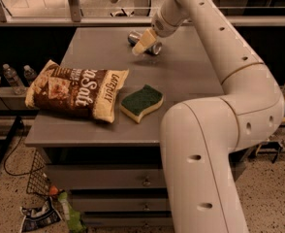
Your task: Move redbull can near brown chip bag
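Three things on the table (191, 81): we count the redbull can, the brown chip bag and a sponge.
Redbull can (155, 48): it lies on its side at the far part of the tabletop, with one end showing on each side of the gripper.
Gripper (143, 43): it has a pale cream tip and hangs right over the middle of the can, hiding that part from us.
Grip: it is spread wide, but we cannot tell whether it touches the can.
Arm (239, 72): it is white and jointed, rising at the near right and bending over the table's right side towards the far edge.
Brown chip bag (77, 92): it lies flat at the near left corner, well apart from the can, with its white lettering facing up.
Sponge (141, 101): its green top sits on a yellow base, and it lies just beside the bag's right end, between bag and arm.
Left of the table: we see two bottles (10, 74) standing lower down.
Floor: litter (36, 217) lies by the drawers (108, 178).
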You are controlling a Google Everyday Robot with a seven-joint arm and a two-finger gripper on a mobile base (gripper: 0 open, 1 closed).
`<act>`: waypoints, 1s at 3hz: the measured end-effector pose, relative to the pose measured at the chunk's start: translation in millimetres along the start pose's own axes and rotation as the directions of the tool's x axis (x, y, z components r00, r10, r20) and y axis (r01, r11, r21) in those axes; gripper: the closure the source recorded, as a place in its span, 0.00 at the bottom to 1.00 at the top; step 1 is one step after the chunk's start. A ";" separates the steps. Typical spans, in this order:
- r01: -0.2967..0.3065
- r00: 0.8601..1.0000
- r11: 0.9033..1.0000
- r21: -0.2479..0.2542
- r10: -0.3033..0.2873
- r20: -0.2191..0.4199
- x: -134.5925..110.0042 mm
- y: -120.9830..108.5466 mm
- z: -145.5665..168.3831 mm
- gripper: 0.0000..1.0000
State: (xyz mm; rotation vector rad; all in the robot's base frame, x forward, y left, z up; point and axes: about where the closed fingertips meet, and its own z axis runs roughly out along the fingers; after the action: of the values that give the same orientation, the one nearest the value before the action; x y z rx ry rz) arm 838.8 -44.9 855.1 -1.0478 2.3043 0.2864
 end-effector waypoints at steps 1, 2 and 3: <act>0.008 1.000 1.000 0.002 -0.008 -0.011 0.9 -3.5 7.8 0.24; 0.114 0.993 0.993 -0.017 -0.114 -0.003 -11.4 7.4 -1.6 0.55; 0.240 0.971 0.969 -0.052 -0.239 0.008 -20.0 23.2 -10.6 0.79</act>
State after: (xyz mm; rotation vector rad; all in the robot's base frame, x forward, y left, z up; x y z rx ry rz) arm 827.4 -21.5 874.4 -1.3377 2.1511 0.2518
